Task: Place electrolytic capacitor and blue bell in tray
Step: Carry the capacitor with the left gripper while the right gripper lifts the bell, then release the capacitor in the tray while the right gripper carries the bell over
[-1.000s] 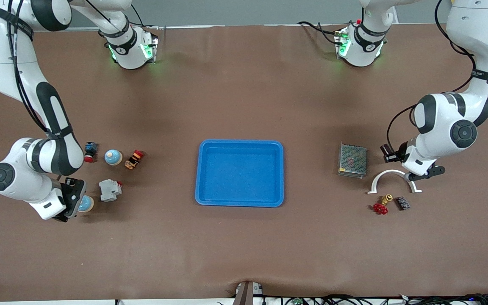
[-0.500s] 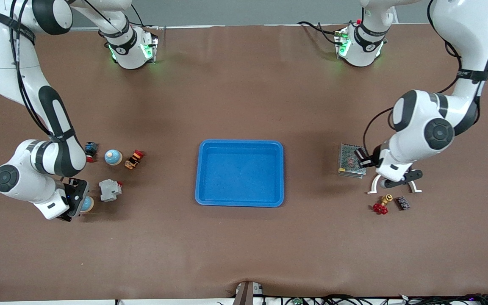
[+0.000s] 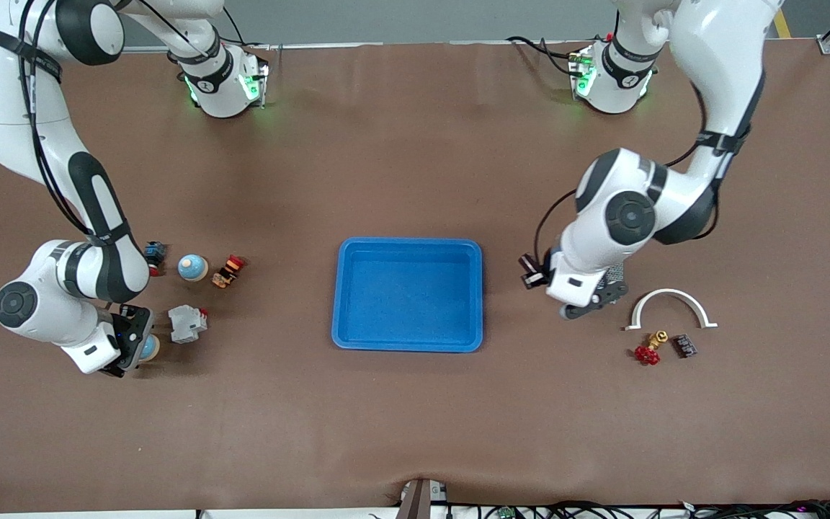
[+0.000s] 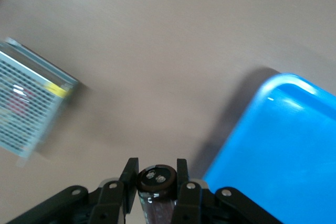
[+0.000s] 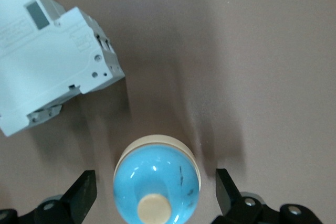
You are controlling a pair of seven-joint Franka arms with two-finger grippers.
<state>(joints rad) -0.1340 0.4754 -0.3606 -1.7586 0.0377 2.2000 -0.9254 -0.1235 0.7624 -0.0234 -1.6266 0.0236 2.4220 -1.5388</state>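
My left gripper is shut on the electrolytic capacitor, a dark cylinder whose round end with two metal spots faces the camera. In the front view this gripper hangs over bare table between the bright-blue tray and the mesh box. The tray's corner shows close by in the left wrist view. The blue bell, a glossy dome with a cream knob, stands on the table at the right arm's end. My right gripper is open, one finger on each side of the bell, not touching it.
A second blue bell, a red-orange part and a small blue-red button lie farther from the camera than a white breaker. Grey mesh box, white arch, red valve and black chip lie at the left arm's end.
The left arm has carried the capacitor from over the white arch, across the mesh box, toward the tray. The right gripper has shifted only slightly and stays open about the bell.
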